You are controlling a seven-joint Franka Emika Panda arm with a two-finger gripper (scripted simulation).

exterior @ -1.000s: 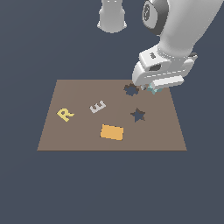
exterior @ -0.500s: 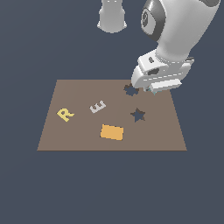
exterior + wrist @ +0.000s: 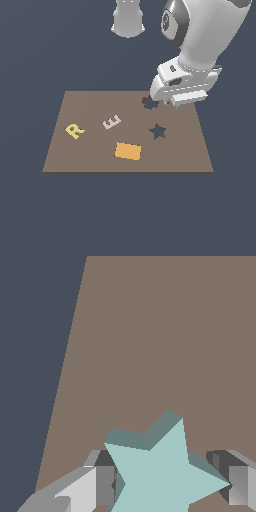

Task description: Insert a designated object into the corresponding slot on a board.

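The pale teal star point(image 3: 160, 471) lies between my two fingers point(image 3: 102, 483), which touch it on both sides in the wrist view. In the exterior view my gripper point(image 3: 176, 103) is low over the far right part of the brown board point(image 3: 90, 155). Only a sliver of the star point(image 3: 175, 105) shows under the hand there. The dark star-shaped slot point(image 3: 158, 131) is on the board, nearer the front than my gripper, and it is empty.
A jagged roundish dark cutout point(image 3: 148, 103) lies just to the exterior view's left of my gripper. A yellow R point(image 3: 74, 130), a grey E point(image 3: 111, 121) and a small orange rectangle point(image 3: 128, 151) lie on the board.
My hand has come down a little over the star. The teal patch that showed below the gripper one second ago is now almost hidden by the hand.
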